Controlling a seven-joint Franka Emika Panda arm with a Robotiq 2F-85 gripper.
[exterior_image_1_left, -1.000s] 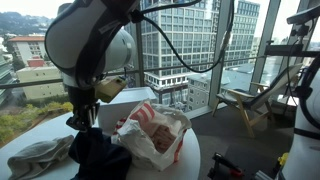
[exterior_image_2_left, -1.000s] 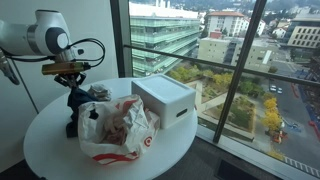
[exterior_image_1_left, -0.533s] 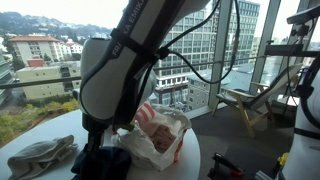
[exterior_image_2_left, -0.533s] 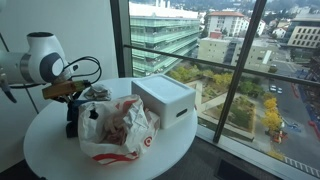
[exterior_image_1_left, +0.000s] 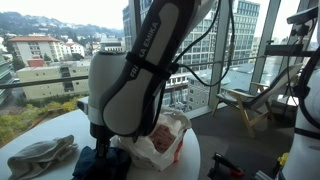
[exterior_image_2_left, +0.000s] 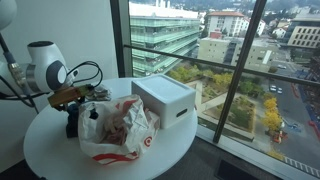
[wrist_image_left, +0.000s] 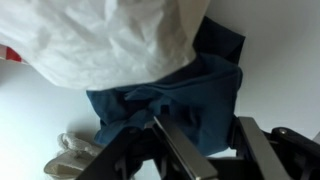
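A dark blue cloth (wrist_image_left: 190, 95) lies crumpled on the round white table (exterior_image_2_left: 50, 160), against a white plastic bag with red print (exterior_image_2_left: 115, 130). My gripper (wrist_image_left: 215, 150) is low over the cloth, open, with its two fingers either side of a fold of the fabric. In the second exterior view the bag hides part of the cloth (exterior_image_1_left: 92, 165). The bag also shows in an exterior view (exterior_image_1_left: 160, 135) and in the wrist view (wrist_image_left: 110, 40).
A white box (exterior_image_2_left: 165, 100) stands on the table beside the bag, near the window. A grey cloth (exterior_image_1_left: 40, 155) lies near the table's edge and shows in the wrist view (wrist_image_left: 70, 150). Large windows surround the table.
The arm has come down toward the table, bringing the gripper lower onto the blue cloth. The bag, box and grey cloth have not moved.
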